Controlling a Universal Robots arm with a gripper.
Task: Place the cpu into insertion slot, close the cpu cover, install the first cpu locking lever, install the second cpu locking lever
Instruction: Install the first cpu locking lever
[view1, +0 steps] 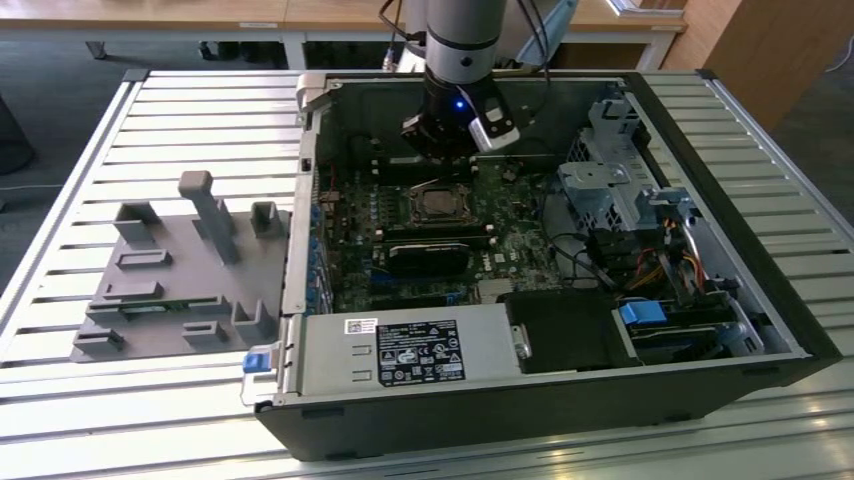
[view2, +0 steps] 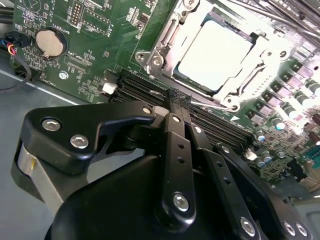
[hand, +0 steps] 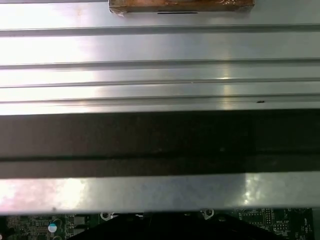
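Note:
The cpu (view2: 215, 52) lies flat in the insertion slot (view1: 434, 205) on the green board, its silver top showing. The cpu cover (view2: 165, 42), a silver frame, lies down around it. A thin metal lever rod (view2: 210, 104) runs along the socket edge nearest my fingers; whether it is latched I cannot tell. My gripper (view2: 177, 100) hangs over the black memory slots (view2: 140, 87) just beside the socket, its two black fingers (view2: 172, 130) pressed together with nothing between them. In the exterior view the gripper (view1: 447, 160) stands just behind the socket, inside the open computer case (view1: 747, 300).
A grey fixture plate (view1: 187, 270) with upright blocks lies on the slatted table at the exterior view's left. Inside the case are a power supply (view1: 400, 350), a black module (view1: 427, 250), a drive cage (view1: 607, 190) and cables (view1: 667, 265). A coin battery (view2: 50, 41) sits on the board.

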